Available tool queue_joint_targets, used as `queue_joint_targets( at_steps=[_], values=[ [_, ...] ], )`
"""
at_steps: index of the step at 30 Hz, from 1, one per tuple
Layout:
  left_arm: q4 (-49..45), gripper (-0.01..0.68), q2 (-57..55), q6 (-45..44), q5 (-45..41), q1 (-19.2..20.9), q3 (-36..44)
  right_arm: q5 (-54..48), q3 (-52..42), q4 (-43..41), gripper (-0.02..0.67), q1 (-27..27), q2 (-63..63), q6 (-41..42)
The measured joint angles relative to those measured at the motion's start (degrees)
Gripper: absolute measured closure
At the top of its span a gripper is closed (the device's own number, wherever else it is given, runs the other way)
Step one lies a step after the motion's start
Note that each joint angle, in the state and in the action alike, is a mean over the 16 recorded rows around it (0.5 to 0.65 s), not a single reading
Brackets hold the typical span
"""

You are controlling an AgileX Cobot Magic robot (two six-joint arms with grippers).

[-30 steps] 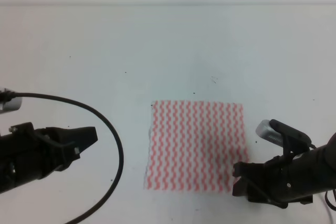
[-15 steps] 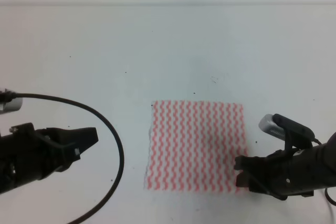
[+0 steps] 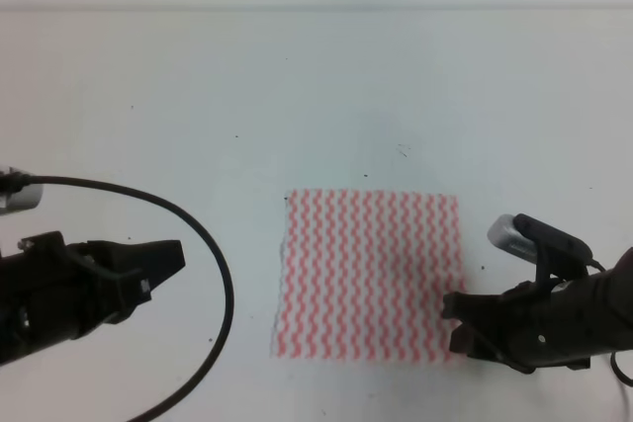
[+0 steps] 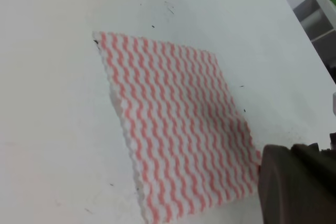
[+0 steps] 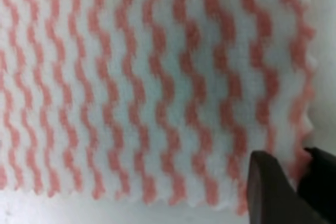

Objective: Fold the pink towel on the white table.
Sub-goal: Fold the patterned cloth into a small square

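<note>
The pink towel (image 3: 369,274), thin with wavy pink-and-white stripes, lies flat and unfolded, nearly square, on my white desk (image 3: 316,96), toward its near edge, right of centre.

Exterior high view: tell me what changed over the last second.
The right hand moved up and slightly right along the towel's right edge, ending at its near right corner. The towel stayed flat on the table; the left hand did not move.
</note>
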State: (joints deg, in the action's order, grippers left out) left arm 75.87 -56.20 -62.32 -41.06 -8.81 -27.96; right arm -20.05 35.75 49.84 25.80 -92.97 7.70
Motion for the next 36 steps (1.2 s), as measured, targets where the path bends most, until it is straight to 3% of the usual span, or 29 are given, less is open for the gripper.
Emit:
queue_joint_targets(
  at_steps=[19,36],
  values=[
    [-1.38,0.676,0.0,-4.36,-0.37,0.0,0.0,-2.43,1.6,-0.14,0.66,0.0,-0.24,1.05],
    [-1.57,0.675,-0.01,-14.73,2.12,-0.02,0.0,0.76,7.65,-0.23,0.666,0.0,1.42,1.42]
  ],
)
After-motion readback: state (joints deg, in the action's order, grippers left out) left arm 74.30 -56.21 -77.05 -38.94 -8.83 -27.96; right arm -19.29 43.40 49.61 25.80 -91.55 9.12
